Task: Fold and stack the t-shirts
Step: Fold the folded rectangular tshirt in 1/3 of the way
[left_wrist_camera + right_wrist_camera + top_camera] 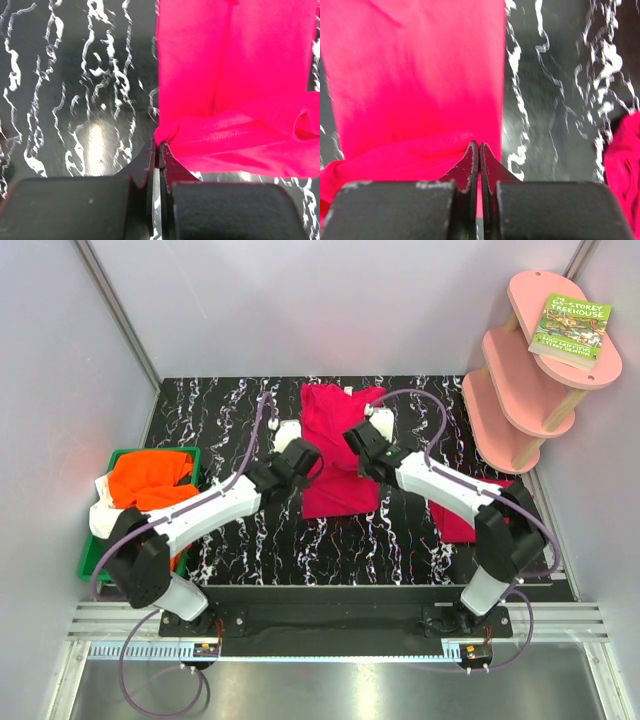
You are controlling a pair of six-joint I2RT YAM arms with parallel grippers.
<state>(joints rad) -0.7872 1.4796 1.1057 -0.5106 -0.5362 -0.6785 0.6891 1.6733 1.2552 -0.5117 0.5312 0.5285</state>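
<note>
A crimson-pink t-shirt [338,455] lies folded into a long strip at the table's middle. My left gripper [303,453] is shut on its left edge, seen pinched in the left wrist view [159,145]; the cloth [235,90] spreads to the right. My right gripper [360,438] is shut on its right edge, pinched in the right wrist view [479,145], cloth [415,85] spreading left. Both hold a raised fold of the shirt above the lower layer. An orange t-shirt [148,480] and a white one [102,512] lie in the tray. Another crimson-pink shirt [458,515] lies at the right.
A green plastic tray [190,455] stands at the table's left edge. A pink three-tier shelf [530,370] with a green book [571,328] stands at the back right. Grey walls enclose the black marbled table [220,415].
</note>
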